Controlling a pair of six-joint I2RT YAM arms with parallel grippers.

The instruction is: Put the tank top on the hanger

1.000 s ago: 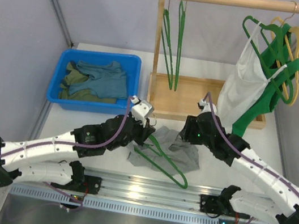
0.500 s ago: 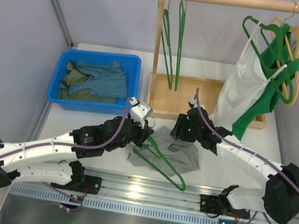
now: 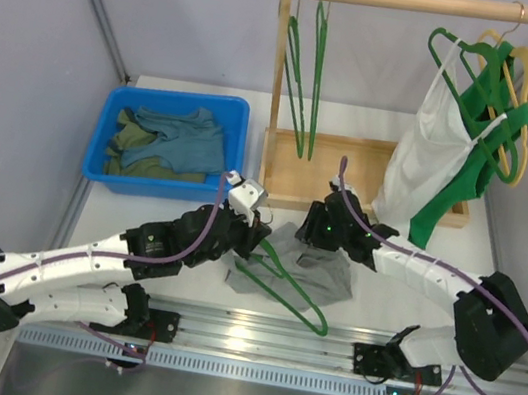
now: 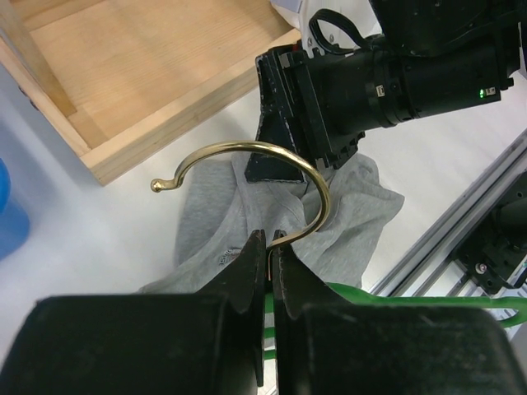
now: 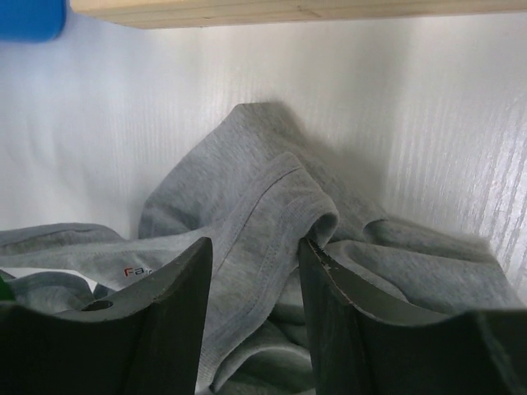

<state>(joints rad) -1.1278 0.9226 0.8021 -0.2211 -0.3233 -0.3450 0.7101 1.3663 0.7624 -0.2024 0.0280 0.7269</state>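
Has brought the right gripper (image 5: 255,247) leftward to frame centre, with fingers (image 5: 165,313) apart astride a fold of the crumpled grey tank top (image 3: 317,272), ready to pinch, while clamping the hanger (image 3: 293,294) by its gold hook (image 4: 313,177) in the closed left gripper (image 4: 268,239) alongside.

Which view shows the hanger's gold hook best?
Left wrist: the whole hook curves above the tank top, its stem pinched in the shut left gripper. Top external shows the hook only as a small thin arc beside the left gripper. Right wrist shows no hook.
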